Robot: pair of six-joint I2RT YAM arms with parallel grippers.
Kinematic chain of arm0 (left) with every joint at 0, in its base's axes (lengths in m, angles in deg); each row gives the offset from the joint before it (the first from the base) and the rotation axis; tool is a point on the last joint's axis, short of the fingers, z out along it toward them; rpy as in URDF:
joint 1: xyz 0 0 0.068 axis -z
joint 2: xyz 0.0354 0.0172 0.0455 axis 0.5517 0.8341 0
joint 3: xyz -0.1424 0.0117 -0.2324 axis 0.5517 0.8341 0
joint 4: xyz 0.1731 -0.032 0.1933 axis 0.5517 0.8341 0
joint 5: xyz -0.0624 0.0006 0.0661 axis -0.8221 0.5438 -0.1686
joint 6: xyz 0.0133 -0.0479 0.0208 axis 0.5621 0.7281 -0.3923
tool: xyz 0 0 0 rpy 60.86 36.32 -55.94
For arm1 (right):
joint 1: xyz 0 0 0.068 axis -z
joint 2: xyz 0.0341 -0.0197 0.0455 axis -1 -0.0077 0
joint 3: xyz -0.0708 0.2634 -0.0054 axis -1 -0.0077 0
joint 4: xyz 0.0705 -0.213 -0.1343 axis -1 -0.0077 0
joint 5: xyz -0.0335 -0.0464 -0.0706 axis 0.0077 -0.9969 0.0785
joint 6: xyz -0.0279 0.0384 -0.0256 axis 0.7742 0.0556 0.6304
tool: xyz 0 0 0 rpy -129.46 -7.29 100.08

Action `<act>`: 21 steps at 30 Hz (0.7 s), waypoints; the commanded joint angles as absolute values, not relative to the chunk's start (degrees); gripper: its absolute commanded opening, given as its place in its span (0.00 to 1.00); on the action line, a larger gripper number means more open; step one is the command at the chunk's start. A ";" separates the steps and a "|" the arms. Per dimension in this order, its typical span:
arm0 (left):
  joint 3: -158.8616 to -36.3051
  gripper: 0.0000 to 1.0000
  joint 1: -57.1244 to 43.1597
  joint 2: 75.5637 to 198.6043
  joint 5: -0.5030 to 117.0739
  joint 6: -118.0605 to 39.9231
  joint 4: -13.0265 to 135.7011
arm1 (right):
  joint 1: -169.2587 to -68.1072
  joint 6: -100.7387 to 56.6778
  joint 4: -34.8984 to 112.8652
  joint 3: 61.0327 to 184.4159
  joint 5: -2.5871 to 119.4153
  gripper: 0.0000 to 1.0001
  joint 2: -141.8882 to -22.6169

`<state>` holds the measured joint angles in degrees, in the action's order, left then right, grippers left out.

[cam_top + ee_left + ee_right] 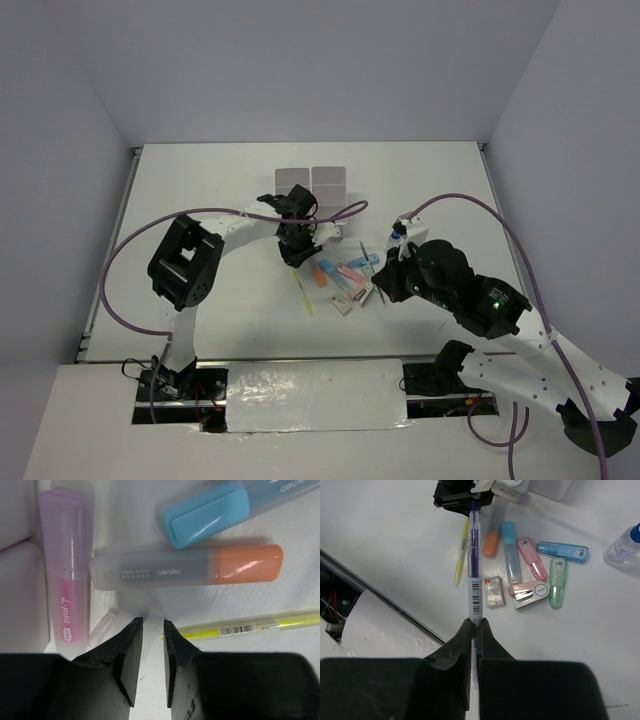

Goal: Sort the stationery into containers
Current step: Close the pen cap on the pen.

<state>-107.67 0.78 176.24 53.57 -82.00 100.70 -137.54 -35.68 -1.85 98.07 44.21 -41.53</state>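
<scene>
Stationery (350,272) is judged to be mostly unsorted. The bulk of it is seen lying loose on the table (200,190), between the two arms and apart from the containers. Nearest the arm bases, the right pincer (475,626) is clenched on the near end of a thin pen (474,555). This clear barrel with a barcode label is held out lengthwise above the table, its dark tip pointing away, and no gap is seen between the fingers beyond the pen itself. Past it the loose pieces are spread: a yellow pen (461,555), an orange-capped marker (491,544), a blue marker (510,552), a green piece (557,582) and a small white pack (493,591). A blue-capped bottle (622,547) is set off to one side. Farther on, the left pincer (151,627) hangs low over the far end of this cluster. Its fingers are parted by only a narrow slot and nothing is gripped between them. In its own view the tips are placed just beside the grey barrel of the orange-capped marker, with a pink marker (65,580) on one side and the yellow pen on the other. Whether the tips touch the table cannot be told. Farthest off, the containers (322,183) stand at the back. No coloured piece can be made out in them from above, though the compartments are too pale and small for this to be settled. By this reckoning one pen is in hand, nothing is shown as deposited, and nearly all the sorting is left to be done.
</scene>
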 commanded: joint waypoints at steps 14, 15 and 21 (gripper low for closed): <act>-111.46 0.37 -0.35 178.57 55.73 -83.17 100.79 | -137.81 -34.03 1.78 99.38 45.59 0.00 -43.01; -111.63 0.37 -0.35 178.49 55.74 -83.08 100.62 | -137.89 -33.85 1.79 99.39 45.67 0.00 -43.01; -112.16 0.38 -0.35 177.43 54.86 -83.08 100.97 | -137.90 -33.58 2.40 99.39 46.03 0.00 -44.32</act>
